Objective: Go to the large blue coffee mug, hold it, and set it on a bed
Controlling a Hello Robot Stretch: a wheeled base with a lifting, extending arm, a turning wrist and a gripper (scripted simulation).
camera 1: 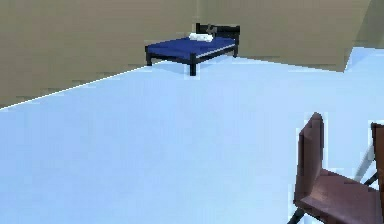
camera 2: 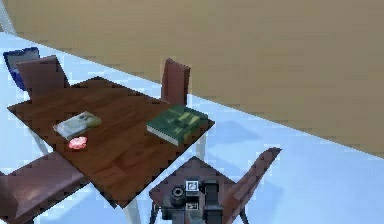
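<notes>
Bed ahead across open floor, worktop alongside; the setting-down is not yet done.

The bed (camera 1: 192, 48), blue-covered on a dark frame, stands in the far corner, well apart from the robot, so the whole approach to it is left. The brown worktop (camera 2: 120, 150) carries a green book (camera 2: 177, 124), a pale book (camera 2: 77, 124) and a small red thing (camera 2: 79, 143), with chairs around it. A blue shape (camera 2: 20, 62) beyond the worktop's far corner could be the mug, though its form is too unclear to say. The hand (camera 2: 177, 200) sits above a chair seat (camera 2: 240, 185); I cannot tell its opening or whether it holds anything, so whether the grasp is done stays unjudged.
</notes>
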